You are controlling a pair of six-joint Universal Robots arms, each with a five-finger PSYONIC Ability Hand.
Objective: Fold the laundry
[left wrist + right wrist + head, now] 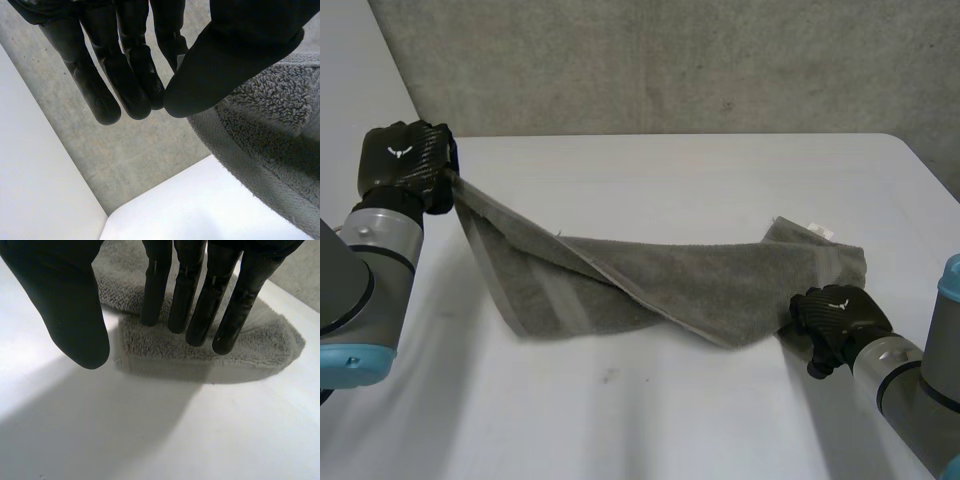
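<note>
Closest in, at the near right of the white bench [670, 420], the right hand [838, 312] sits at the near edge of a grey terry towel [720, 285]. Its fingers [200, 315] are straight and spread, with the tips over the hemmed border of the towel [260, 347]. The thumb [75, 310] stands apart above bare bench, so this hand grips nothing. The towel lies across the middle of the bench in a loose, twisted heap, one layer folded over another. From there one corner rises to the far left, where the left hand [405, 160] holds it clear of the surface. That hand's fingers [125, 75] and thumb [235, 55] are closed together on the corner, and the towel [270, 130] hangs away beneath the thumb. A small white tag [818, 230] shows at the towel's far right corner, but I cannot read anything on it. Each hand has a little white emblem on its back, too small to make out. A dark speck [608, 377] marks the bench in front of the towel. Behind the bench runs a rough grey wall [670, 60].
</note>
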